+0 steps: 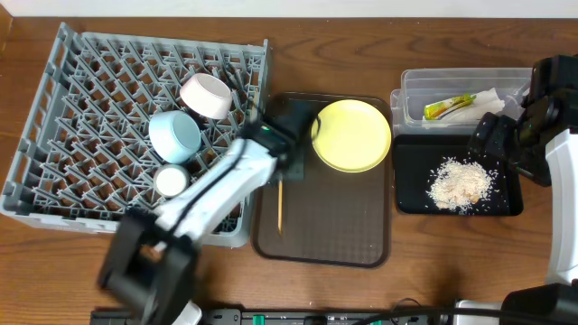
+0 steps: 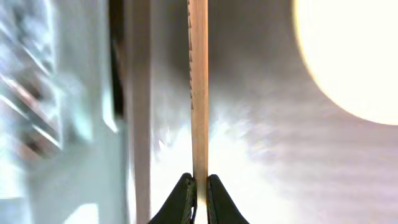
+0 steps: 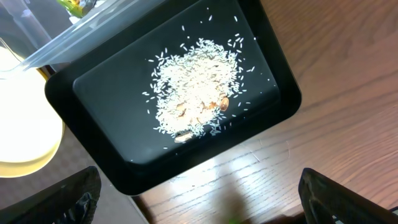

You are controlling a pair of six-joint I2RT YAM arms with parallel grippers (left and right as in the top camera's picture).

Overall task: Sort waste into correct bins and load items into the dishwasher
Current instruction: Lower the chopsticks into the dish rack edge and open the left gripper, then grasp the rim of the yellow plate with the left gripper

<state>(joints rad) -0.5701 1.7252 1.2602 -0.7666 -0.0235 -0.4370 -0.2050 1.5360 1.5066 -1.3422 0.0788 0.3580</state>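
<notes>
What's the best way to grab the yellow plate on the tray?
Pinch the yellow plate by its rim: lying flat, it offers only its edge. Probably come from the robot-side edge, where bare brown tray leaves room; the far and right edges crowd the tray's rim.

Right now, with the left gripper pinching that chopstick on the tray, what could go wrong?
1. The left gripper seems to pinch the chopstick near one end, so it may pivot or slip when lifted.
2. The yellow plate lies close by on the same tray; a swinging stick could knock it.
3. The rack is an open lattice; a thin stick might drop through.
</notes>
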